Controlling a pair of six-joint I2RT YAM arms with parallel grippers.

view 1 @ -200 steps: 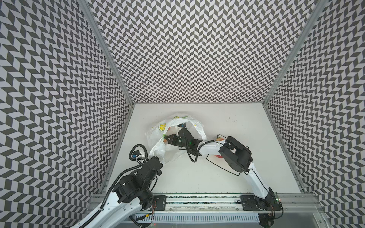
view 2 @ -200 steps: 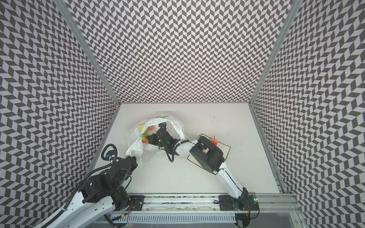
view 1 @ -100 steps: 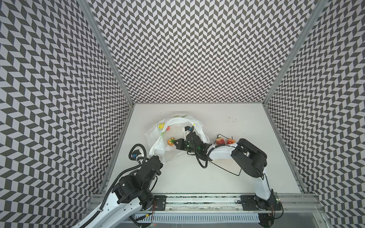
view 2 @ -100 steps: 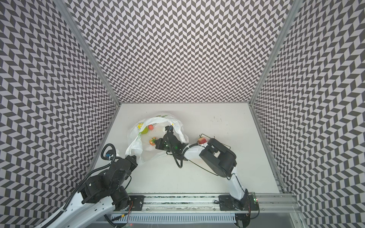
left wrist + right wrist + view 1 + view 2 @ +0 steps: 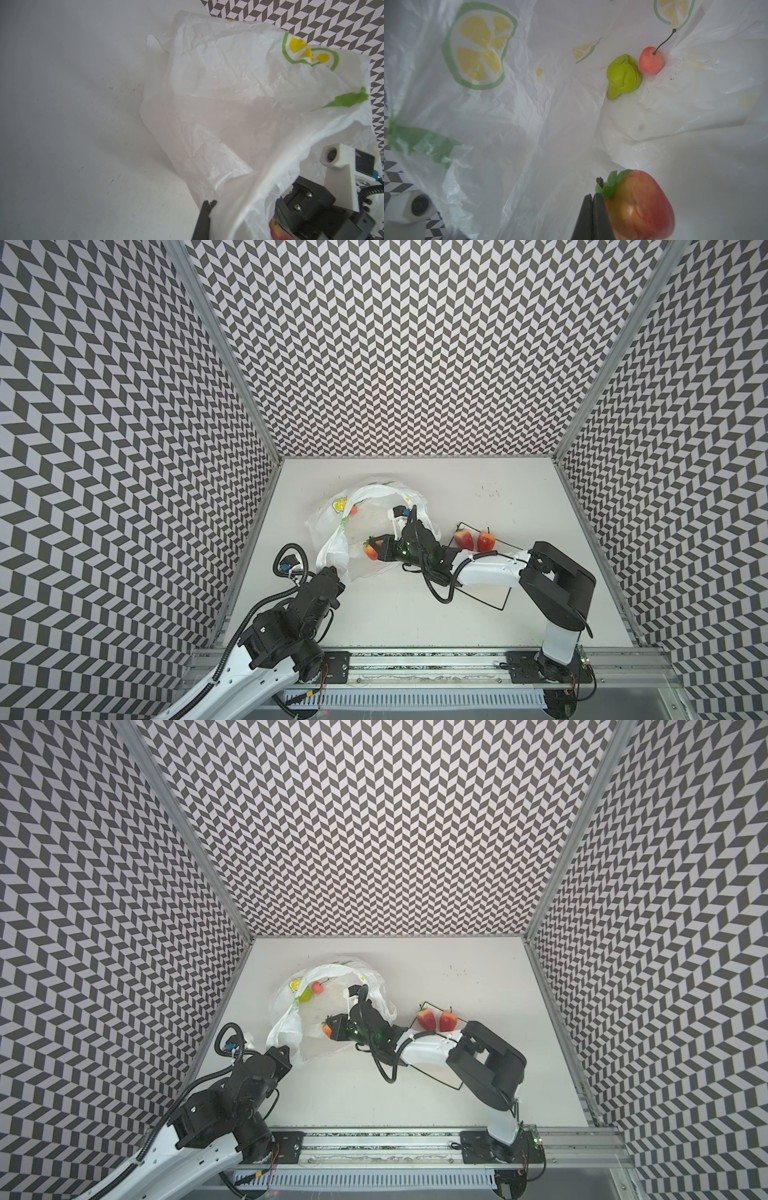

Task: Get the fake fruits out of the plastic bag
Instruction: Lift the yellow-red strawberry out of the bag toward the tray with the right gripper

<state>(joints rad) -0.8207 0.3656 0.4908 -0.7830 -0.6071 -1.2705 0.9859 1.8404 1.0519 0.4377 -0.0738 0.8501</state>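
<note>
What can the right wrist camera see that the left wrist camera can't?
Only the right wrist view: inside the plastic bag, a green pear beside a red cherry, plus the shut right tool pinching a strawberry by its leafy cap. Only the left wrist view: bare table beside the bag, and the shut left tool gripping the bag's edge. Both show the lemon-printed bag and that strawberry.

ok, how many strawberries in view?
3. One strawberry and second strawberry side by side on the black-bordered sheet; third strawberry at the right gripper, inside the plastic bag. Others may be hidden.
</note>
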